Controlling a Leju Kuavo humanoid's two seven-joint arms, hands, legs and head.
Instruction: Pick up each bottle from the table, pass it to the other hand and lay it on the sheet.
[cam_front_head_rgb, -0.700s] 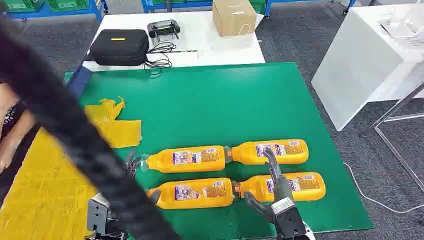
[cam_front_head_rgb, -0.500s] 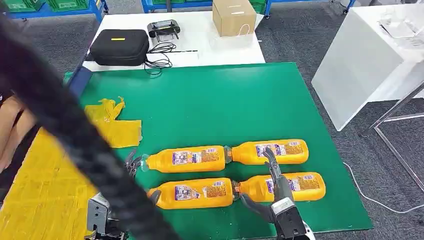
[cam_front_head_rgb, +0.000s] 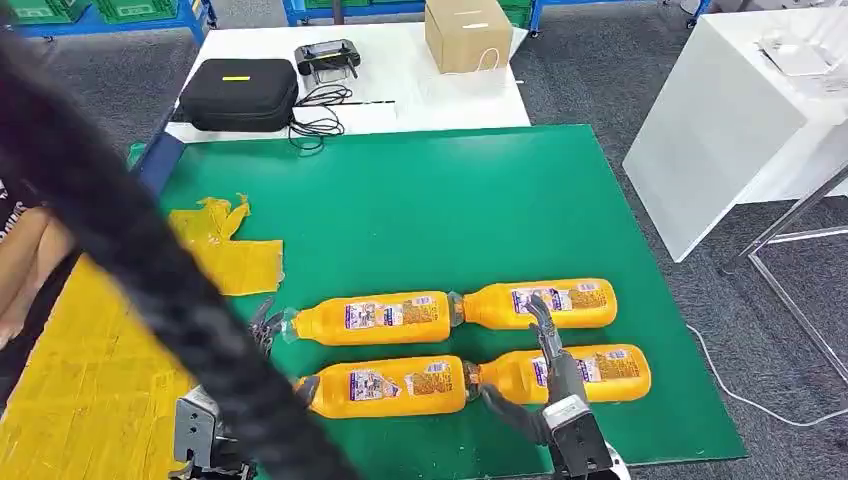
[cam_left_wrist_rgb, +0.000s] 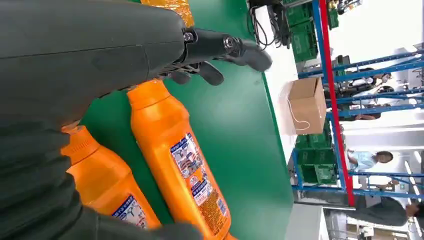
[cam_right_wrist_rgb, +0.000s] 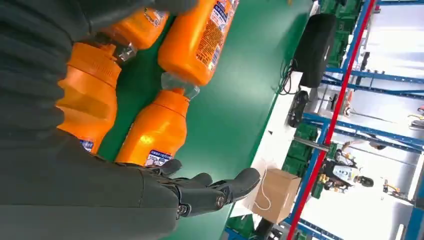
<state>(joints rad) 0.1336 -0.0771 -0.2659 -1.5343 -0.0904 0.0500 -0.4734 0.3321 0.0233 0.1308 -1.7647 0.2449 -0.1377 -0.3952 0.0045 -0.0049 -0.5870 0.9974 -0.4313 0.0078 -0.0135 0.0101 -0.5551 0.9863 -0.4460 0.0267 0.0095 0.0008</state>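
Four orange bottles (cam_front_head_rgb: 470, 340) lie in two rows near the green surface's (cam_front_head_rgb: 420, 210) front edge. The right hand (cam_front_head_rgb: 545, 385) hovers spread and empty over the front-right bottle (cam_front_head_rgb: 575, 372). The left wrist view shows the left hand (cam_left_wrist_rgb: 220, 55) empty, fingers apart, by the caps. The yellow sheet (cam_front_head_rgb: 80, 370) lies at the left edge.

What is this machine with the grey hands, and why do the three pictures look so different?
It is a robot shaped like a person. One picture comes from a camera on its head, looking down at a green table top. The other two come from cameras at its wrists, so they look tipped sideways. Four orange plastic bottles lie on their sides in two rows. The yellow sheet where the bottles should go lies on the robot's left. Its right hand hovers open over the near right bottle, and its left hand is open by the bottle caps. Neither holds anything. The dark blurry stripe is something close to the head camera; I cannot tell what.
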